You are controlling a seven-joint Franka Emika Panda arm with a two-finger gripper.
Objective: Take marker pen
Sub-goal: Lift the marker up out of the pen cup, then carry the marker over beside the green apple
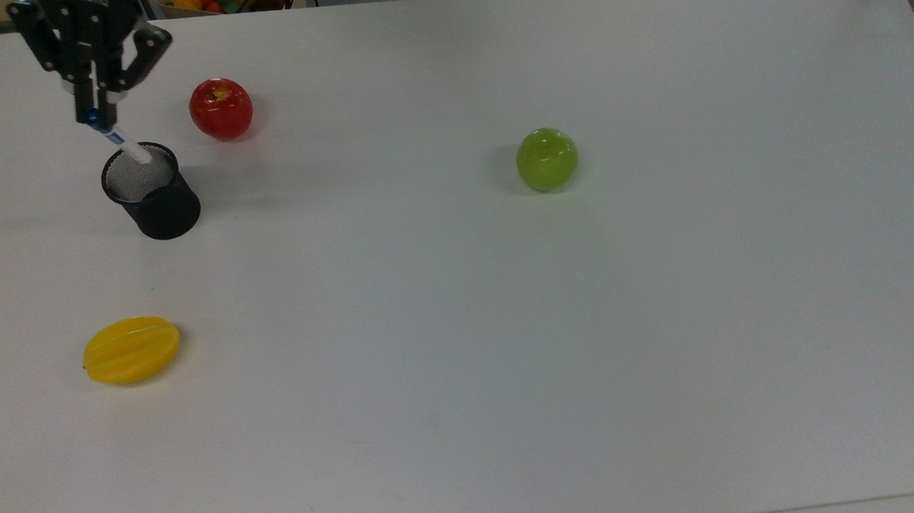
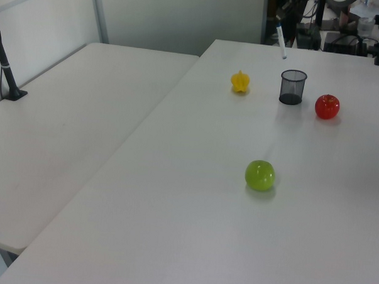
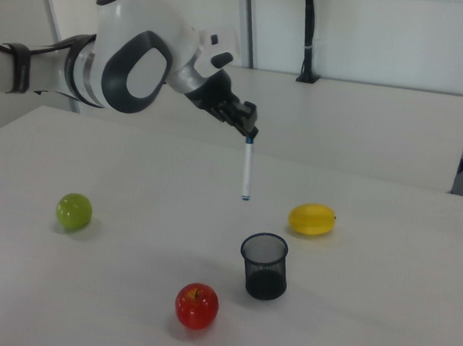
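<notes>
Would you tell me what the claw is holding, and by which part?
The claw holds the marker pen by its blue top end; the pen hangs above the table.

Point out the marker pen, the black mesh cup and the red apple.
Slim white marker pen with blue cap (image 3: 247, 171), right view, mid-barrel.
Black wire-mesh cup (image 3: 265, 270), right view, outer wall.
Shiny red apple (image 1: 220, 110), top view, middle of its skin.

The top view looks steeply down on the table, with the cup at the top view's left. The left view looks along the table from low at one end, the cup far off. The right view faces back from the opposite end, nearer, cup in front. All three share cup and fruit.
</notes>
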